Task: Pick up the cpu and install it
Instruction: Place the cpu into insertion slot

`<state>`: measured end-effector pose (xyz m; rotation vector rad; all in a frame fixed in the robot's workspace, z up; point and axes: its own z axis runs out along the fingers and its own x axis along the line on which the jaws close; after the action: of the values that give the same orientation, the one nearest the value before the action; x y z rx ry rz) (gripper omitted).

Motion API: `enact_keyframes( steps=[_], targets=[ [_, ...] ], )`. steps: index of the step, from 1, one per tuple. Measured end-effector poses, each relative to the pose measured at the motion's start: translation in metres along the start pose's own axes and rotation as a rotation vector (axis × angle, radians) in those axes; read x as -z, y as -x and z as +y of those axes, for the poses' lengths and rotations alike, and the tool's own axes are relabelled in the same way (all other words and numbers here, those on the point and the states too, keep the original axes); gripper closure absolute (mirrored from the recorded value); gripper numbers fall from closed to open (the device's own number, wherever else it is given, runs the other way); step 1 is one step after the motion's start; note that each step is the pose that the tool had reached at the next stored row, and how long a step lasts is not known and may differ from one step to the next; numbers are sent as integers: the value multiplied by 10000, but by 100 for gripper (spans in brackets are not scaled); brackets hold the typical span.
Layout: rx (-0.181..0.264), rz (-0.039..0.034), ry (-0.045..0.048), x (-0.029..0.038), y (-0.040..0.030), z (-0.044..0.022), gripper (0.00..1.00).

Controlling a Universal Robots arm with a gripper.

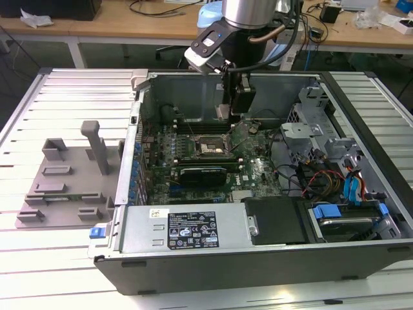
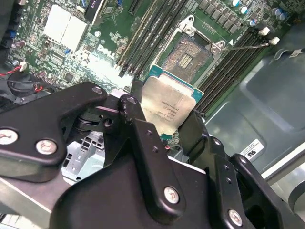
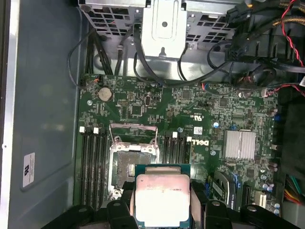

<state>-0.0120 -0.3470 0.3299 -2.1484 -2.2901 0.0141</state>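
The cpu [image 2: 167, 107] [image 3: 162, 196], a flat square chip with a silvery top and a thin green border, is held between my black fingers [image 2: 138, 124]. My gripper [image 2: 164, 114] is shut on it, above the motherboard. In the exterior view my gripper [image 1: 224, 111] hangs inside the open computer case, a little above and behind the socket [image 1: 208, 147]. The open socket [image 3: 133, 164] [image 2: 193, 55] lies just past the chip, its metal frame lifted and its contact field bare.
The case [image 1: 258, 252] lies open on a slatted white table. Memory slots [image 3: 90, 167] flank the socket, with a silver heatsink [image 3: 239, 144] and cable bundles [image 3: 248, 71] nearby. A grey plastic tray [image 1: 68, 177] with raised blocks sits at the exterior view's left.
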Motion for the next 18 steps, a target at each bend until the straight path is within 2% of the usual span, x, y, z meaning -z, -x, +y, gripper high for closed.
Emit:
enact_keyframes(
  steps=[4, 8, 10, 11, 12, 16, 18],
  targets=[
    [-1, -2, -1, -50, -38, -62, 45],
    [0, -3, -2, -125, -116, -56, 45],
    [1, -3, -2, -162, -125, -55, 45],
    [2, -4, -2, -186, -125, -55, 45],
    [0, -3, -2, -245, -126, -55, 45],
    [0, -4, -2, -320, -126, -56, 45],
    [0, -3, -2, -396, -129, -56, 45]
  ],
)
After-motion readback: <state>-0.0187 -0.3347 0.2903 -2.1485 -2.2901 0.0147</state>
